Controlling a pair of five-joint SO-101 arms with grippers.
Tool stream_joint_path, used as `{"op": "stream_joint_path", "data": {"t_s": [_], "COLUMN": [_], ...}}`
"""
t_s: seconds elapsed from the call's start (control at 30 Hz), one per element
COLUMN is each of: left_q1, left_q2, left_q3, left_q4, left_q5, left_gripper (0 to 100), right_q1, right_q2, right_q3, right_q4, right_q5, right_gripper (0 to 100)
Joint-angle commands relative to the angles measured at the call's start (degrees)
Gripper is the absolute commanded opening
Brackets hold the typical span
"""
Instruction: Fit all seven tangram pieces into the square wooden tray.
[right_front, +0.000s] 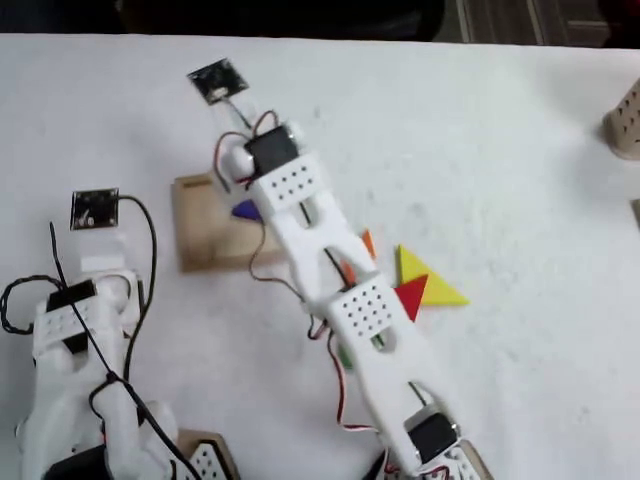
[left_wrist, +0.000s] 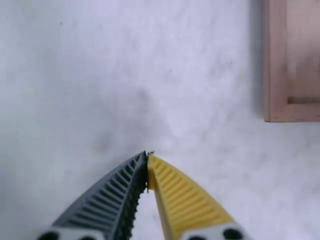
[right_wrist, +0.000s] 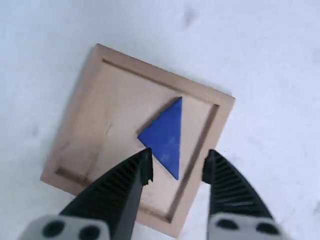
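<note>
**Wooden tray (right_front: 205, 235) holds the blue triangle (right_wrist: 166, 135); four pieces loose**

The white worktop (right_front: 500, 150) carries everything you see. From above, your right arm (right_front: 340, 290) stretches from 6 o'clock up towards 11 o'clock and ends over the tray. Its end effector (right_wrist: 178, 162) hangs above the tray with jaws spread, one corner of the blue triangle between the tips. Your left arm (right_front: 70, 340) sits at 8 o'clock. Its end effector (left_wrist: 147, 160) is pressed together tip to tip over bare worktop, near a tray corner. The tray lies at 9 o'clock of centre, and the blue triangle lies flat inside it towards its 3 o'clock wall. At 3 o'clock of the right arm lies the yellow triangle (right_front: 425, 280). The red triangle (right_front: 411, 295) touches it at 7 o'clock. The orange piece (right_front: 368, 243) peeks out beside the arm.
</note>
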Motion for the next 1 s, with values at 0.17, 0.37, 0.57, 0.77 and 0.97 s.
{"op": "stream_joint_path", "data": {"t_s": [0.17, 0.37, 0.57, 0.77, 0.97], "left_q1": [-0.3, -0.3, -0.3, -0.3, -0.3], "left_q2": [-1.5, -1.5, -1.5, -1.5, -1.5], "left_q3": [-0.1, -0.1, -0.1, -0.1, -0.1], "left_q4": [-1.7, -1.7, -1.7, -1.7, -1.7], "left_q5": [-0.4, -0.4, -0.4, -0.4, -0.4], "left_gripper": [2, 2, 2, 2, 2], "right_q1": [2.7, 4.4, 4.6, 4.8, 6.7], "right_q2": [3.8, 6.9, 9.6, 10.7, 9.9], "right_q3": [0.7, 0.7, 2.3, 2.2, 2.9], "right_q4": [-0.5, -3.0, -2.9, 0.3, 1.0], "right_q5": [-0.7, -0.3, -0.3, -0.3, -0.6], "right_gripper": [12.1, 12.2, 11.9, 1.6, 1.7]}}
